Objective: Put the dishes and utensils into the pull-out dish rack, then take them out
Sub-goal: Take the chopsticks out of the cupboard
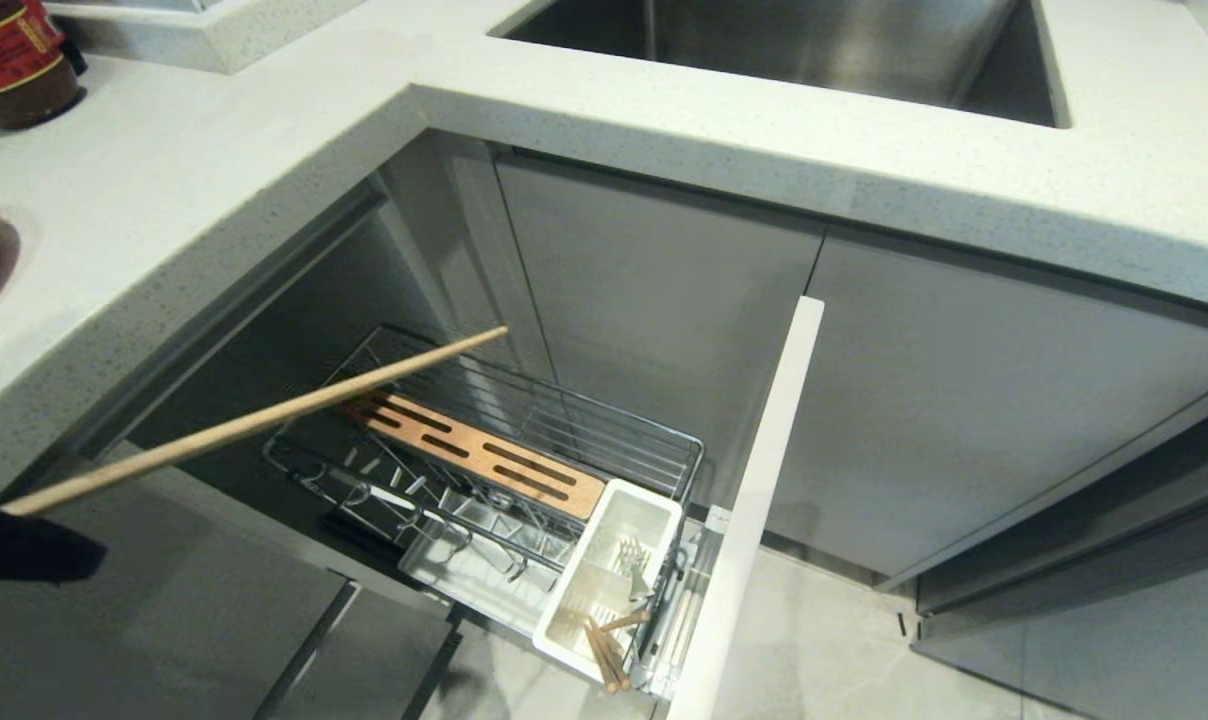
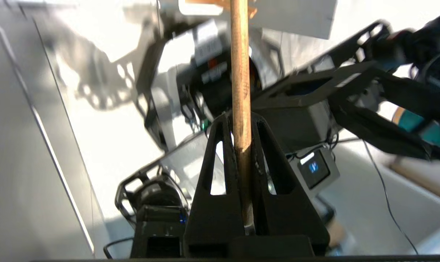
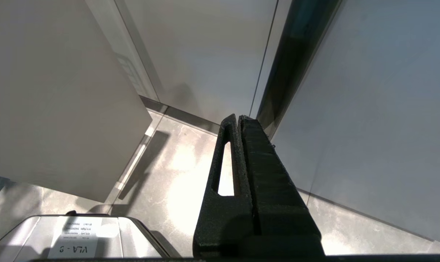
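Chopstick held above the pulled-out dish rack

The left claw (image 2: 242, 123) was clamped on one chopstick (image 1: 254, 420), slanting over the rack (image 1: 524, 440) between table (image 1: 164, 200) edge and front panel (image 1: 754, 500); right claw (image 3: 240, 122) pressed together, low by the cabinets.

The left tool (image 1: 9, 520) is mostly cut off at the head view's edge; beyond it, the left wrist view's background machinery (image 2: 220, 83) is blurred.

A home kitchen: a pale speckled stone countertop (image 1: 764, 130) wraps an inset stainless-steel sink (image 1: 794, 45), with flat grey cabinet fronts (image 1: 654, 300) beneath. A pull-out dish rack (image 1: 524, 470) stands drawn from the base unit over a tiled floor (image 1: 824, 640), and a sauce jar (image 1: 14, 60) sits at the countertop's far left corner.
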{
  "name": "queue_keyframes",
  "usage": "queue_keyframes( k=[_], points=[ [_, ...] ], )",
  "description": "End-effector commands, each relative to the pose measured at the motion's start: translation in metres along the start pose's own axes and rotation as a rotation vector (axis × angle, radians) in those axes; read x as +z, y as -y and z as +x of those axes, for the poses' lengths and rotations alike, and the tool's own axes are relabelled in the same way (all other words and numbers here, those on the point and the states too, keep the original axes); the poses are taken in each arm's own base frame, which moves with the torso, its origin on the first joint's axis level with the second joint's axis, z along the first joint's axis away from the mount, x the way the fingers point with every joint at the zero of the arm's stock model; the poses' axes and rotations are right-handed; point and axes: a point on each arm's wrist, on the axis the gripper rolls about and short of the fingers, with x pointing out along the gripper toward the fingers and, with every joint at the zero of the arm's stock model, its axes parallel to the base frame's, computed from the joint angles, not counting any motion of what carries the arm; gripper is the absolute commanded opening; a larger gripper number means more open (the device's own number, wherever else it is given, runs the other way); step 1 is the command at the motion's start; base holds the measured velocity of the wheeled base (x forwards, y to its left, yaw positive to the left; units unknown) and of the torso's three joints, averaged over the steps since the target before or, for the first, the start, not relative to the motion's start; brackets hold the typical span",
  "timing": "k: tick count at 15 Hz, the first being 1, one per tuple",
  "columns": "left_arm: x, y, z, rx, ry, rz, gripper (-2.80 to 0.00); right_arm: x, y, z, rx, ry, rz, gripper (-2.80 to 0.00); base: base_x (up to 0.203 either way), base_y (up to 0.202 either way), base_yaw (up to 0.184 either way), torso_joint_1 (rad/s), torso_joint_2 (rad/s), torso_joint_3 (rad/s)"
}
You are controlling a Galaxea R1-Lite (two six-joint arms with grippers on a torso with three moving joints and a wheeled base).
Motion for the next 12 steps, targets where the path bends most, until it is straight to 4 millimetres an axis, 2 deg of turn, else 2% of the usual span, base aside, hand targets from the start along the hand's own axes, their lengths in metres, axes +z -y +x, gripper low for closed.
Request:
queue_keyframes(
  k=[1,3,6,9,12],
  points=[
    [-0.028,-0.004,-0.033,-0.024,0.124,0.012,-2.8,0.0,0.0,0.0,0.0,0.0,0.0,-2.8,0.0,0.0,0.0,0.0,0.0,0.0],
    [-0.04,-0.006,-0.052,-0.031,0.26,0.017,-2.8,0.0,0.0,0.0,0.0,0.0,0.0,-2.8,0.0,0.0,0.0,0.0,0.0,0.0],
    [-0.052,-0.006,-0.07,0.02,0.416,-0.02,-2.8,0.0,0.0,0.0,0.0,0.0,0.0,-2.8,0.0,0.0,0.0,0.0,0.0,0.0],
    [-0.065,0.001,-0.084,0.153,0.562,-0.099,-2.8,0.0,0.0,0.0,-0.001,0.0,0.0,-2.8,0.0,0.0,0.0,0.0,0.0,0.0],
    [-0.074,0.013,-0.091,0.356,0.688,-0.214,-2.8,0.0,0.0,0.0,-0.001,0.0,0.0,-2.8,0.0,0.0,0.0,0.0,0.0,0.0]
  ],
)
